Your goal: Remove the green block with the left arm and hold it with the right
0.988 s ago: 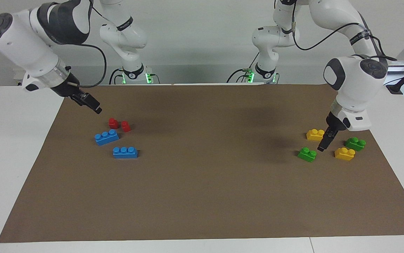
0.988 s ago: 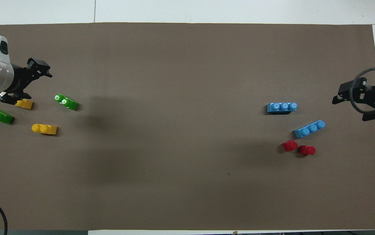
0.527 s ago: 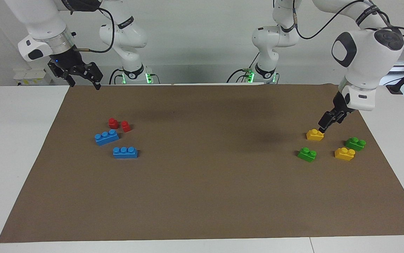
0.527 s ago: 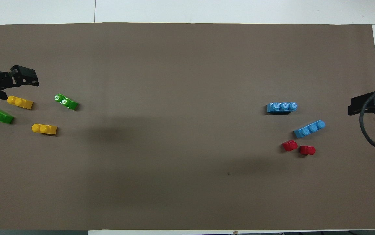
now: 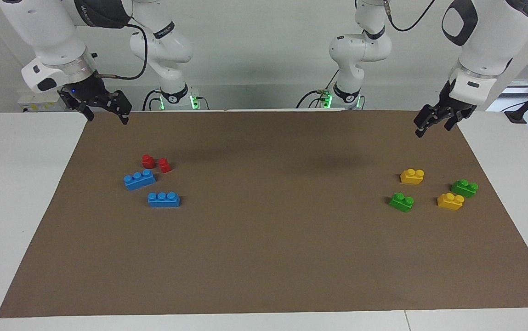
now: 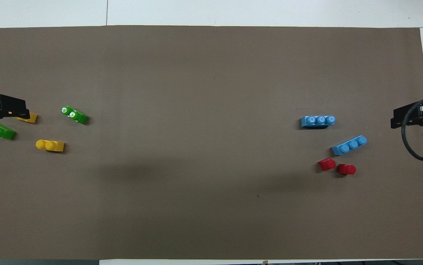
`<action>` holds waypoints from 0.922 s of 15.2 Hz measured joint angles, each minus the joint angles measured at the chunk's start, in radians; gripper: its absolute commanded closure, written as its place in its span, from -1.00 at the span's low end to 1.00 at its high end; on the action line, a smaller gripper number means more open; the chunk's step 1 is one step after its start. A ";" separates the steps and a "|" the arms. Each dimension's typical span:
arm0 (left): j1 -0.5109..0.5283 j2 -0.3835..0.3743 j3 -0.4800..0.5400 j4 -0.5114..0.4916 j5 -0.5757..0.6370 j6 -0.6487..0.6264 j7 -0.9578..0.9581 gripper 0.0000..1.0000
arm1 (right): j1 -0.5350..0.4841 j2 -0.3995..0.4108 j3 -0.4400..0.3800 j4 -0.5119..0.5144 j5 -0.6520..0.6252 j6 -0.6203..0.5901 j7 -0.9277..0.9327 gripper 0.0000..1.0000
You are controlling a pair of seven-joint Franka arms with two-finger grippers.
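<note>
Both arms have pulled up and back since a second ago: left gripper (image 5: pixel 434 120) was down among the bricks at right of the facing view, now hangs high at upper right, clear of them. Fingers spread, holding nothing. Right gripper (image 5: pixel 103 106) lifted too, now at upper left over the brown mat's (image 5: pixel 264 257) corner, fingers apart, empty, waiting.

Green block (image 5: pixel 401 202) sits alone on the mat, lower right of the facing view, beside two yellow bricks (image 5: pixel 412 176) and a darker green brick (image 5: pixel 464 187). Blue bricks (image 5: pixel 139 179) and red bricks (image 5: pixel 156 162) sit at centre left.

Looks like no step is in hand, nothing gripped. Next: left gripper drops over the green block and closes across it.
</note>
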 measured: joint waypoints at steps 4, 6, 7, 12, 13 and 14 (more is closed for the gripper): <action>-0.001 0.000 -0.024 0.010 0.000 -0.035 0.030 -1.00 | 0.000 0.000 0.000 0.002 0.000 0.000 0.000 -1.00; -0.001 0.000 -0.029 0.032 0.000 -0.056 0.037 -1.00 | 0.000 0.000 0.000 0.002 0.000 0.000 0.000 -1.00; -0.001 0.000 -0.029 0.040 0.000 -0.063 0.039 -1.00 | 0.000 0.000 0.000 0.002 0.000 0.000 0.000 -1.00; -0.001 0.000 -0.030 0.046 -0.001 -0.066 0.077 -1.00 | 0.000 0.000 0.000 0.004 0.000 0.000 0.000 -1.00; -0.001 0.000 -0.030 0.046 -0.001 -0.066 0.079 -1.00 | 0.000 0.000 0.000 0.005 0.000 0.000 0.000 -1.00; -0.001 0.000 -0.030 0.046 -0.001 -0.066 0.081 -1.00 | 0.000 0.000 0.000 0.005 0.000 0.000 0.000 -1.00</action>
